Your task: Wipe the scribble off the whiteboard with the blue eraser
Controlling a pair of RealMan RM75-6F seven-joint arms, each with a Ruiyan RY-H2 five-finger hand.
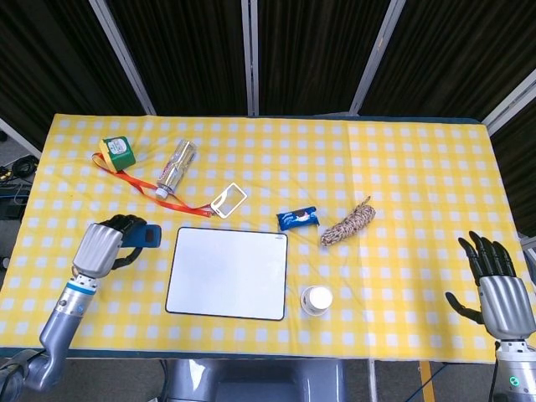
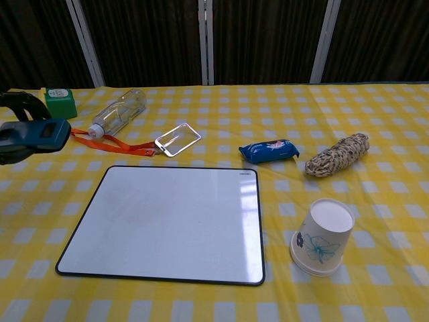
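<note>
Head view. The left hand point(image 1: 102, 244) grips the eraser point(image 1: 146, 237), fingers curled around it, and holds it over the cloth point(image 1: 402, 167) just left of the whiteboard point(image 1: 228, 273). The board face shows white, with no scribble visible from here, so the wiping appears complete. The right hand point(image 1: 497, 285) hangs at the near right corner, fingers spread, holding nothing, well apart from everything else. Likely hazards: a loose hold could let the eraser drop short of the cloth or onto the lanyard point(image 1: 126, 177) lying just beyond it; a sweep back toward the board could nudge the board toward the cup point(image 1: 316, 300), which stands just off its near right corner. The cup shows only a white top; that is its base, as the cup is upside down. The bottle point(image 1: 176, 166) lies on its side and looks clear.

Chest view. The eraser point(image 2: 37, 134) appears at the left edge, above the cloth, with dark fingers point(image 2: 20, 102) showing behind it; most of the hand is out of frame. The whiteboard point(image 2: 167, 221) reads clean. The cup point(image 2: 323, 236) stands upside down, its base facing up. The bottle point(image 2: 119, 112) shows no visible liquid.
</note>
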